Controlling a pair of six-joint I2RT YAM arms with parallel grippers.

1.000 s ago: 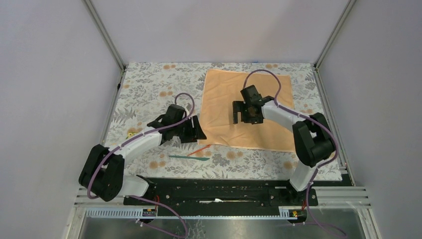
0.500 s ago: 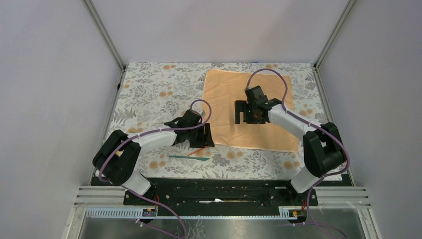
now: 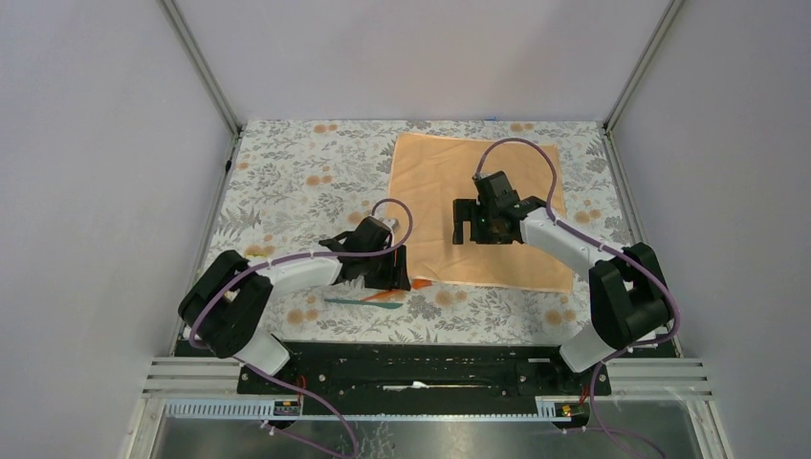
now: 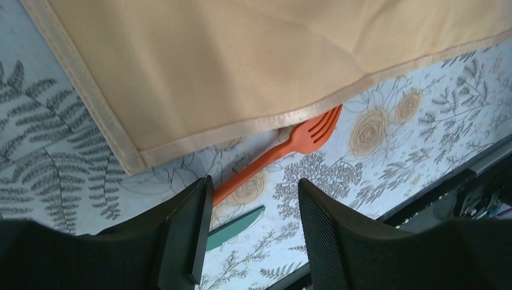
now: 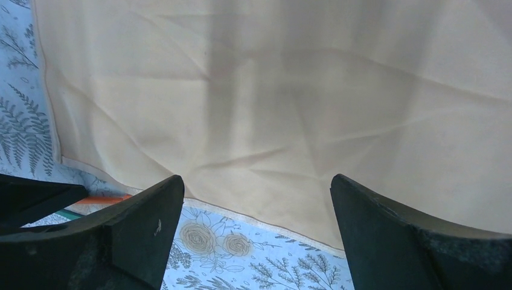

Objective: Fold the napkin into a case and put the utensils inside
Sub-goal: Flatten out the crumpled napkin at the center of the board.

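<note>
**Napkin flat, both pincers apart, fork poking at the hem**

In the top view the napkin (image 3: pixel 430 186) lies spread out as a single flat layer on the floral tablecloth (image 3: pixel 287 172), taking up the table's far-right part, around 1 o'clock from the centre. It sits a bit rotated, so its near edge slopes down toward 4 o'clock. We see a few soft creases on it and no fold.

The left gripper (image 3: pixel 387 273) is at the napkin's near-left corner with its fingers clearly apart and nothing held. In its wrist view the orange fork (image 4: pixel 284 145) lies on the tablecloth, and its handle runs into the gap between the fingers (image 4: pixel 187 229). The fork's long axis goes from 8 o'clock to 2 o'clock, with the tines at the 2 o'clock end, right against the hem. The tips might be just under the edge, but we can't say for sure from this angle.

The teal piece (image 3: pixel 359 300) lies just beside the fork on the near side. In the top view its long axis runs roughly 9 to 3 o'clock.

The right gripper (image 3: pixel 473 222) is over the middle of the napkin (image 5: pixel 272 90), jaws wide apart and gripping nothing.
</note>
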